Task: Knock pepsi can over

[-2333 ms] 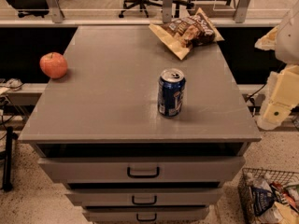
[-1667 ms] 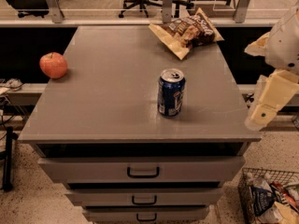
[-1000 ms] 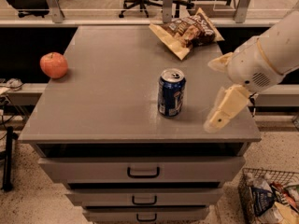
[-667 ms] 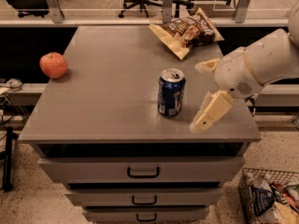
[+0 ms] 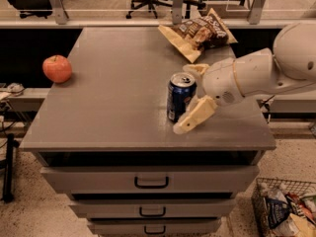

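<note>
The pepsi can (image 5: 178, 97), dark blue with a silver top, stands upright near the middle-right of the grey cabinet top (image 5: 113, 98). My gripper (image 5: 191, 97) reaches in from the right on a white arm. Its fingers are spread open on either side of the can's right flank: one cream finger (image 5: 194, 116) lies low in front of the can near the front edge, the other finger (image 5: 196, 69) sits behind the can's top. The can sits close against the gap between them; contact cannot be told.
A red apple (image 5: 57, 68) sits at the left edge. A brown-yellow chip bag (image 5: 197, 32) lies at the back right. Drawers (image 5: 150, 180) are below the top. A wire basket (image 5: 285, 207) with packets stands on the floor at the lower right. Office chairs stand behind.
The arm has swung in from the right edge of the cabinet to the can, with the open fingers now bracketing its right side. The can stands in the same place, upright.
</note>
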You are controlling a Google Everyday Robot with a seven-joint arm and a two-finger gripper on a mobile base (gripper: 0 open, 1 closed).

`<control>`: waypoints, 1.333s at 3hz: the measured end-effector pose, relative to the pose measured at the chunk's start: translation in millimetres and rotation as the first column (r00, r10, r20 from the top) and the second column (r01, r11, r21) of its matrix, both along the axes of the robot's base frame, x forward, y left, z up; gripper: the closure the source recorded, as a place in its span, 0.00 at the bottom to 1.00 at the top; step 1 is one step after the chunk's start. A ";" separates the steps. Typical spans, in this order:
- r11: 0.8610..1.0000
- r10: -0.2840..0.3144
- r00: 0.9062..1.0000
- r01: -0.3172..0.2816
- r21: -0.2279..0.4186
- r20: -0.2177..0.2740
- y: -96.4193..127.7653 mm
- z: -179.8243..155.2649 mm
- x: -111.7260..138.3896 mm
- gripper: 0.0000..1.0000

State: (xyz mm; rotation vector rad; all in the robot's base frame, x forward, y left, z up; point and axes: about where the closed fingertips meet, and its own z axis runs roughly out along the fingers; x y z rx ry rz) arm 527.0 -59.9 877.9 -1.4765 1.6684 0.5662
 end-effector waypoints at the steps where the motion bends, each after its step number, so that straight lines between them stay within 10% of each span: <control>1: 0.996 0.012 1.000 -0.013 0.090 0.016 17.6 -1.5 23.0 0.00; 4: 0.967 0.031 0.999 -0.026 0.252 -0.014 95.5 46.2 71.1 0.00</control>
